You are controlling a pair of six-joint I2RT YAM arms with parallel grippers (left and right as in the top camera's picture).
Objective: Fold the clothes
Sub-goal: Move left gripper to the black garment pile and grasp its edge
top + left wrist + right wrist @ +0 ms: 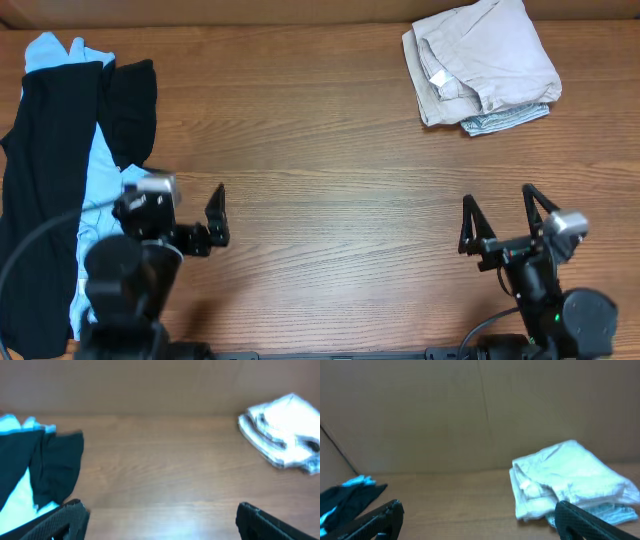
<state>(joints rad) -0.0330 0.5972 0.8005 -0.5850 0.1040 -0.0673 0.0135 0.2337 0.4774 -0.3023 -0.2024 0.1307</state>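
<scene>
I find the beige pile (485, 65) folded; black garment (45, 160) and light blue T-shirt (100, 175) lie crumpled. Left gripper (160, 512) and right gripper (497, 200): fingers apart, empty.

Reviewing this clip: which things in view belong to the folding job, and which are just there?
Job:
- black garment, unfolded
- blue shirt, partly under it
- beige pile, looks folded
- left gripper and right gripper, both open and empty

Just there:
- table
- brown back wall
</scene>
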